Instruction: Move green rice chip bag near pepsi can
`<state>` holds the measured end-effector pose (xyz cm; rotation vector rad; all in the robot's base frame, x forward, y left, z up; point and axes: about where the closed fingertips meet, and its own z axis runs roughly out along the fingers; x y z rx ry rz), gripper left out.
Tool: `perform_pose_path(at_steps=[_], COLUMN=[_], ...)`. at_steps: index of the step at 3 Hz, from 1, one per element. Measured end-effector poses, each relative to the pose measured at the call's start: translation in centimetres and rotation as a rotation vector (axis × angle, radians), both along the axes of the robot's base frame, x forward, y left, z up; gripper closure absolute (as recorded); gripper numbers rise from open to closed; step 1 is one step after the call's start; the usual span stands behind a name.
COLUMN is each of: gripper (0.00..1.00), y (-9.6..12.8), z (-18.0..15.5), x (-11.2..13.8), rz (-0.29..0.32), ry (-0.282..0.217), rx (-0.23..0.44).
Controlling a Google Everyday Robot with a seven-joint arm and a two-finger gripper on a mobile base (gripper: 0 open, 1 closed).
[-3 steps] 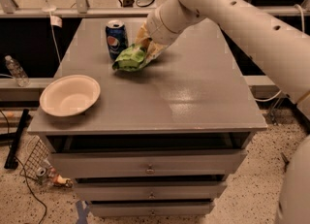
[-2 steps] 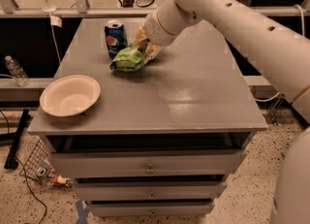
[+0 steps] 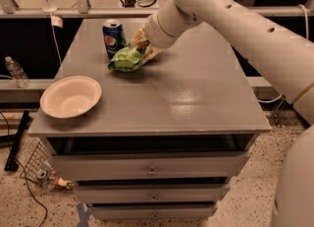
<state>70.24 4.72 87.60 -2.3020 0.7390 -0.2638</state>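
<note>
The arm [image 3: 235,24] reaches in from the right and slopes down across the far part of the grey tabletop [image 3: 196,88]. Its gripper [image 3: 143,44] sits low at the far left area of that surface. The gripper is opening at the right end of the green rice chip bag [image 3: 125,58], which is crumpled and bunched up where it was pinched. The rest of the bag spills out to the gripper's left and a little nearer to me, with its lower edge on or just above the tabletop; I cannot tell which.

Just left of the gripper, beyond the bag, the pepsi can [image 3: 113,37] stands upright, right beside the bag's far edge. Well to the gripper's left and much closer to me, a pale empty bowl [image 3: 71,96] rests near the tabletop's front left corner. Below the tabletop are drawers [image 3: 152,164], stacked one under another. Far to the left, off the tabletop, a clear plastic bottle [image 3: 15,71] stands on a ledge.
</note>
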Motion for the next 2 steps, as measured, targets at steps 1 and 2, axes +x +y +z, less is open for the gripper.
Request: perform_pose_path(at_steps=[1, 2], gripper=[0.27, 0.04], y=[0.18, 0.36], z=[-0.22, -0.45], x=[-0.02, -0.05], rz=[0.003, 0.006], ry=[0.003, 0.007], rx=[-0.001, -0.001])
